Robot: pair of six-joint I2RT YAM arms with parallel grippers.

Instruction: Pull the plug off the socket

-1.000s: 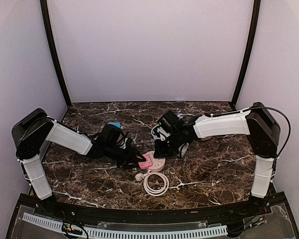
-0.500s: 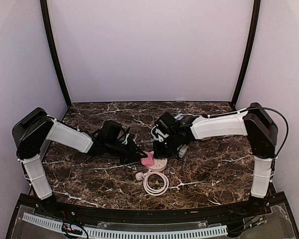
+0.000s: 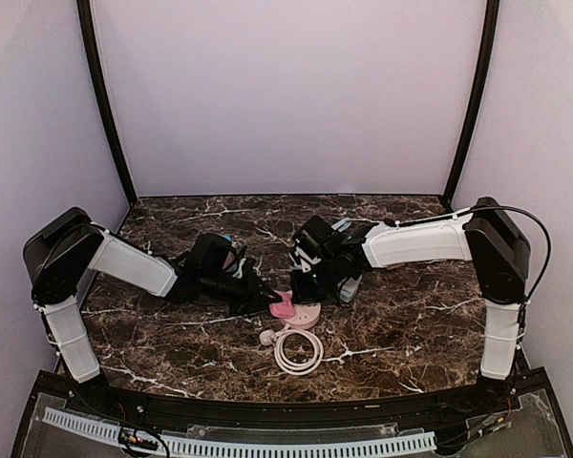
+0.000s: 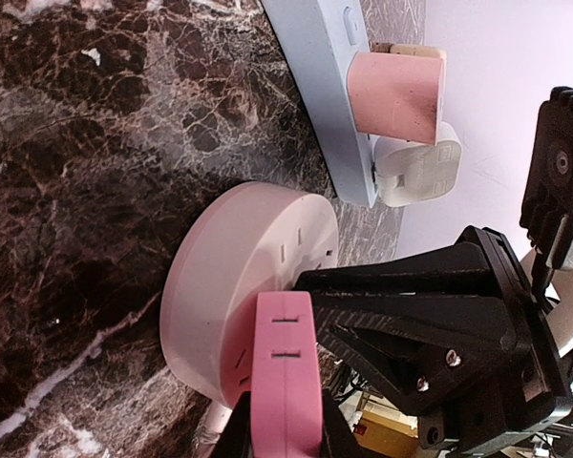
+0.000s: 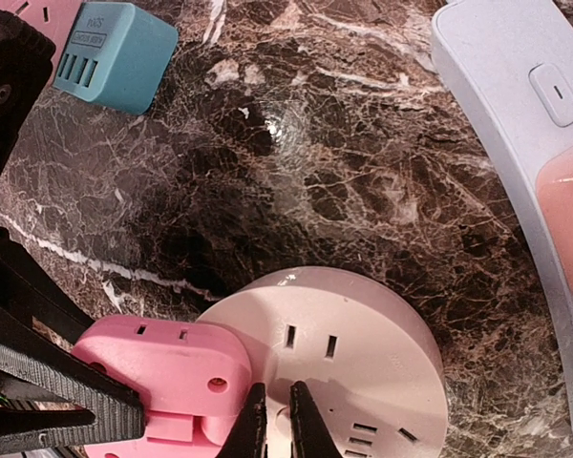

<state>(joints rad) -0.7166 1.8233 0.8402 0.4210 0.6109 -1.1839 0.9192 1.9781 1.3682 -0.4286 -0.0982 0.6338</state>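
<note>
A round pale pink socket (image 3: 304, 316) lies flat on the marble table. A pink plug (image 3: 284, 306) sits at its left edge; its pins are hidden. My left gripper (image 3: 270, 301) is shut on the plug, with a finger on each side of the plug (image 4: 286, 382) in the left wrist view. My right gripper (image 3: 308, 297) is shut and empty, and its fingertips (image 5: 253, 425) rest on the socket's face (image 5: 363, 363), just right of the plug (image 5: 162, 377). The socket (image 4: 239, 277) also shows in the left wrist view.
A white coiled cable (image 3: 299, 351) with a white plug (image 3: 265, 338) lies in front of the socket. A pale blue power strip (image 5: 516, 105) holding a pink adapter (image 4: 396, 91) and a white plug (image 4: 415, 172) lies behind. A teal adapter (image 5: 115, 57) lies by the left arm.
My left gripper has shifted slightly right and up with the pink plug. My right gripper has barely moved at the socket's face.
</note>
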